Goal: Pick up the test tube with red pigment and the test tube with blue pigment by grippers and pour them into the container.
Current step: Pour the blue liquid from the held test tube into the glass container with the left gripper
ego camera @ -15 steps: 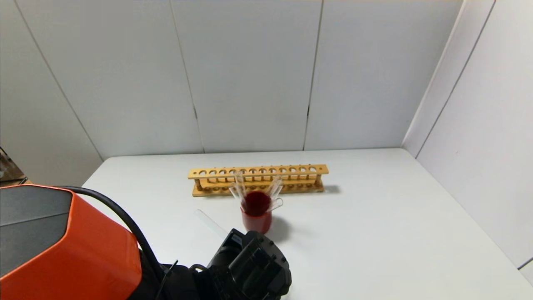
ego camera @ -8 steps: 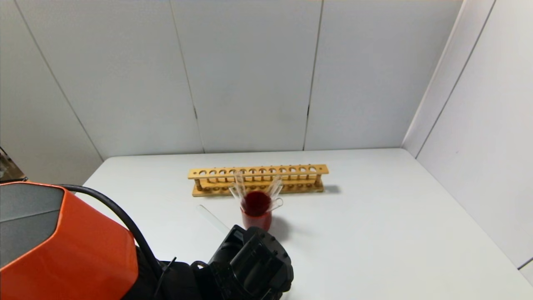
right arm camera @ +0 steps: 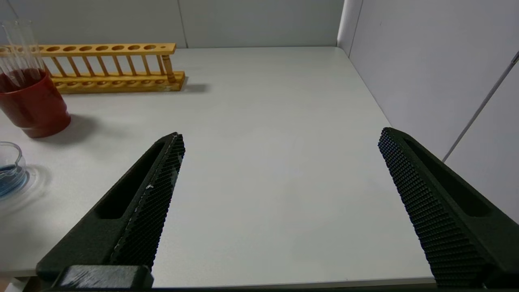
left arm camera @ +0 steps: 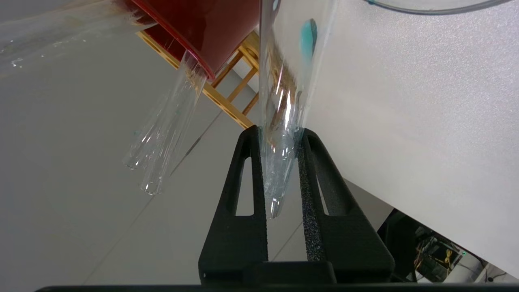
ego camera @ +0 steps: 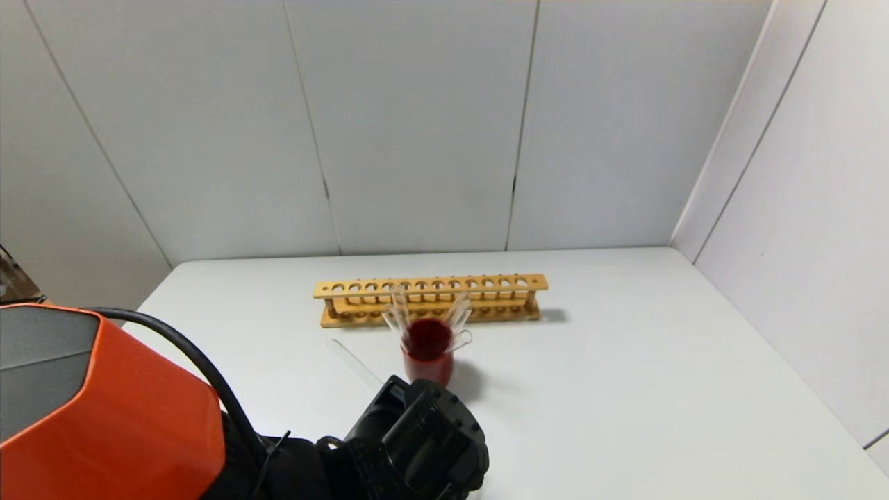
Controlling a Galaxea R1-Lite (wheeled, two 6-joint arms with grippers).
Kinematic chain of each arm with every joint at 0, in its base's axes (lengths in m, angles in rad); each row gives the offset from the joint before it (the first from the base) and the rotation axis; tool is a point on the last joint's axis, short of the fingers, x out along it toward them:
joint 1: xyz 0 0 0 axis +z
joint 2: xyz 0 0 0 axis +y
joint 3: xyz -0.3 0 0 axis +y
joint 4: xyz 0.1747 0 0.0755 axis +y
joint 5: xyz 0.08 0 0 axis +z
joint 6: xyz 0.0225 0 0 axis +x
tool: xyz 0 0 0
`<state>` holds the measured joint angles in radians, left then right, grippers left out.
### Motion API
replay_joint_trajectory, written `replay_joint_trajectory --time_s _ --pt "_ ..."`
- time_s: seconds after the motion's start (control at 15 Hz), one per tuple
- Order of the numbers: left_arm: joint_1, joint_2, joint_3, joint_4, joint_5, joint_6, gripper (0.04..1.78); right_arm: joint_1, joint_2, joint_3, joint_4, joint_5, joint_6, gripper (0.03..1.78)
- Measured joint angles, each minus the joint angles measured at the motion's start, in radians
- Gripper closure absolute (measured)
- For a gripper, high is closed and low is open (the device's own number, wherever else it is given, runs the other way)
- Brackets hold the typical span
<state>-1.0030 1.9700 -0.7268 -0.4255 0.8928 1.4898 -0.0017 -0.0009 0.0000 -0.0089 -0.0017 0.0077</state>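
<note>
Gripping a clear tube [left arm camera: 284,121], left gripper [left arm camera: 279,170] fingers closed, right gripper [right arm camera: 279,170] fingers open, red beaker [ego camera: 427,357] ahead

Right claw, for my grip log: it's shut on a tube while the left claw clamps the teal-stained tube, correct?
No. The right wrist view shows the right claw open and empty; the left claw does clamp the teal-stained tube.
</note>
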Motion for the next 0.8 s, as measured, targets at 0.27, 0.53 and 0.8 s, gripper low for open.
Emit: replay_joint_trajectory --time_s 0.27,0.53,0.8 --pt "0.001 -0.012 -0.001 -0.001 0.001 0.032 1.52 0.000 0.000 0.000 0.000 0.000 0.000 0.07" --pt "0.001 -0.015 -0.004 -0.002 0.001 0.042 1.52 0.000 0.000 0.000 0.000 0.000 0.000 0.07" --pt "0.003 -0.035 -0.003 -0.001 0.001 0.102 1.52 0.000 0.000 0.000 0.000 0.000 0.000 0.07"
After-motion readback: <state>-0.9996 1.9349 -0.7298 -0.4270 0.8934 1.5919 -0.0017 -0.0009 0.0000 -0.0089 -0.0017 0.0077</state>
